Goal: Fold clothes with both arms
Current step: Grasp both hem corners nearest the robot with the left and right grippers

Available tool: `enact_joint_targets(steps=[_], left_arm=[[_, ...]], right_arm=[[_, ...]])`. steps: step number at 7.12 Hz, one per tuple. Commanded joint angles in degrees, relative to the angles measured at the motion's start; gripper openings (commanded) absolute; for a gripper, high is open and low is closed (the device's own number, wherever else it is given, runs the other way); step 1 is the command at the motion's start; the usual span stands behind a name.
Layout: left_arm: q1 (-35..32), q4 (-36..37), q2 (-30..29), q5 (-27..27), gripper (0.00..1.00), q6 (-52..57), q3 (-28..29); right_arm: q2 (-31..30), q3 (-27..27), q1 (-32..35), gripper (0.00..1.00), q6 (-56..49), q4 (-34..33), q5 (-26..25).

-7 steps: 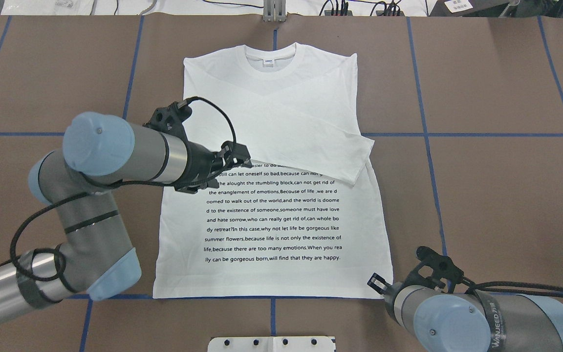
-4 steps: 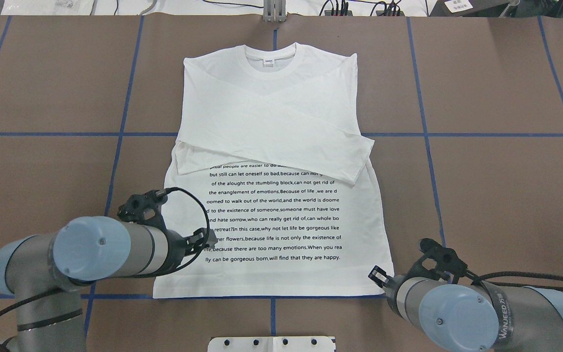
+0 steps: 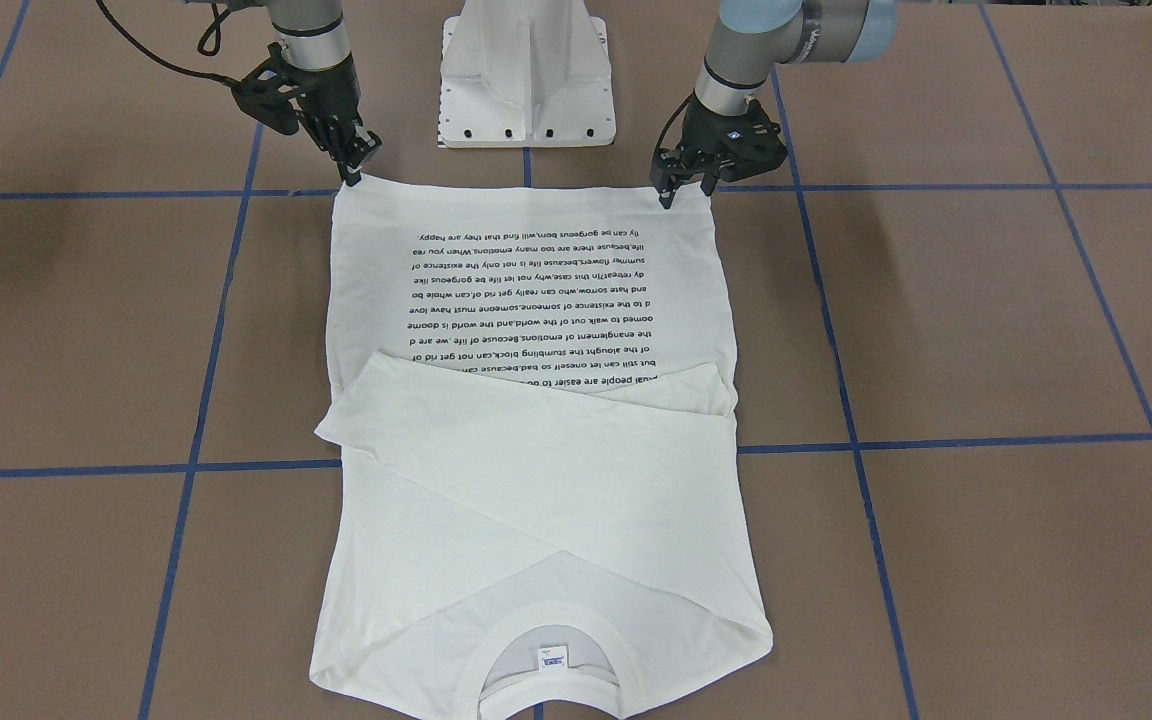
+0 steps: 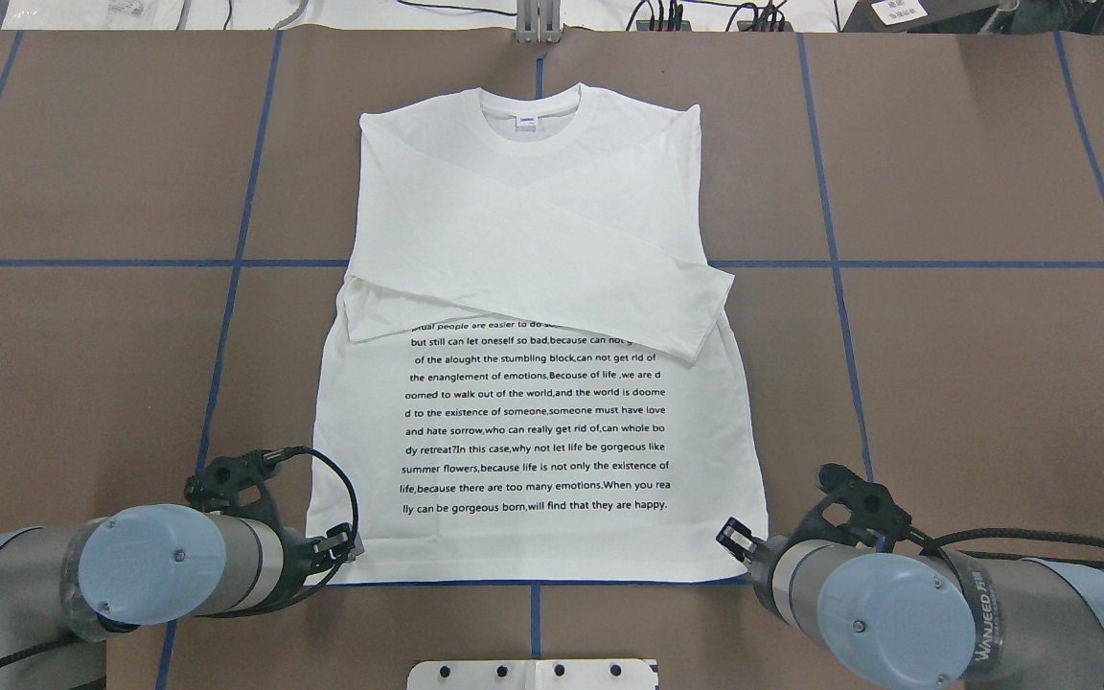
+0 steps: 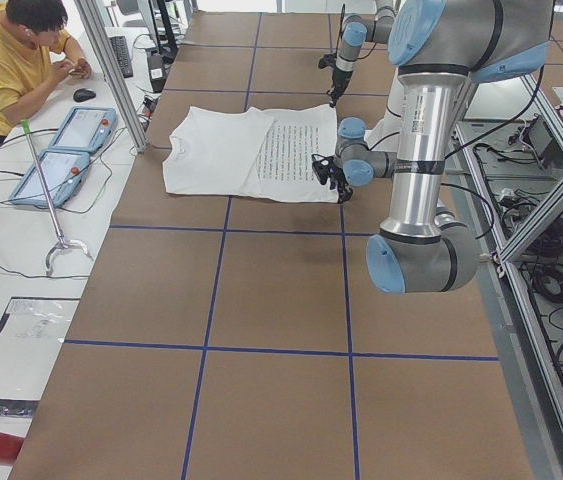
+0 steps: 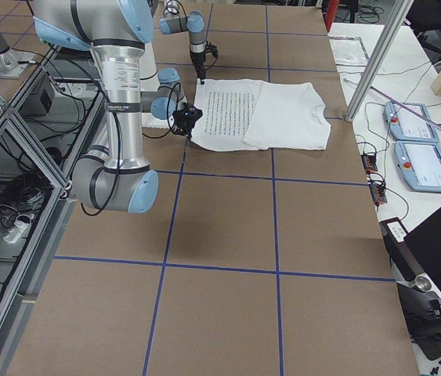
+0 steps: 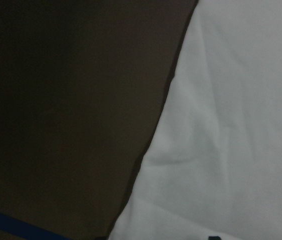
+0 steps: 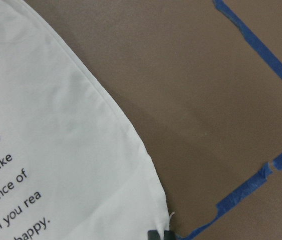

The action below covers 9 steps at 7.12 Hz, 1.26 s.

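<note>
The white long-sleeved T-shirt (image 4: 533, 240) lies flat on the brown table, collar (image 4: 533, 120) away from me. Both sleeves are folded across the chest, above the black text block (image 4: 533, 412). My left gripper (image 4: 349, 548) is low at the hem's left corner and looks open in the front-facing view (image 3: 684, 192). My right gripper (image 4: 734, 539) is at the hem's right corner (image 3: 351, 172) and is closed on the cloth. Each wrist view shows the hem edge (image 7: 231, 125) (image 8: 55, 150) on the bare table. My right gripper lifts its corner slightly.
The white pedestal base (image 3: 526, 80) stands just behind the hem, between the arms. Blue tape lines (image 4: 830, 264) grid the brown table. An operator (image 5: 21, 50) sits at a side desk with tablets (image 5: 61, 150) beyond the collar end.
My left arm has swung back from the folded sleeve at mid-shirt down to the hem's left corner. The sleeve stays lying across the shirt. The right gripper has barely moved.
</note>
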Motion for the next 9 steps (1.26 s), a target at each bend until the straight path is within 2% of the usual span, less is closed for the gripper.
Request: enact_joint_targets(steps=[1, 2, 3, 5, 7, 8, 9], left_arm=[[0.9, 2.8, 0.3, -0.1, 0.72, -0.1, -1.6], [1.4, 3.4, 0.3, -0.1, 0.54, -0.4, -1.9], [1.5, 3.4, 0.4, -0.1, 0.01, -1.2, -1.7], [1.5, 3.4, 0.4, -0.1, 0.0, -1.1, -1.9], [1.5, 3.4, 0.4, -0.2, 0.0, -2.0, -4.8], [2.1, 3.3, 0.4, -0.3, 0.0, -4.0, -6.4], [6.0, 3.3, 0.4, 0.0, 0.0, -4.6, -8.4]], right_arm=[[0.0, -0.3, -0.1, 0.0, 0.0, 0.0, -0.1], [0.0, -0.3, -0.2, 0.0, 0.0, 0.0, -0.1], [0.0, -0.3, -0.2, 0.0, 0.0, 0.0, -0.1], [0.0, -0.4, -0.2, 0.0, 0.0, 0.0, -0.1], [-0.1, 0.2, 0.0, 0.0, 0.0, 0.0, 0.0], [-0.7, 2.4, -0.5, 0.0, 0.1, -0.1, 0.2], [-3.2, 5.6, -2.5, 0.0, 0.3, -0.6, 2.5]])
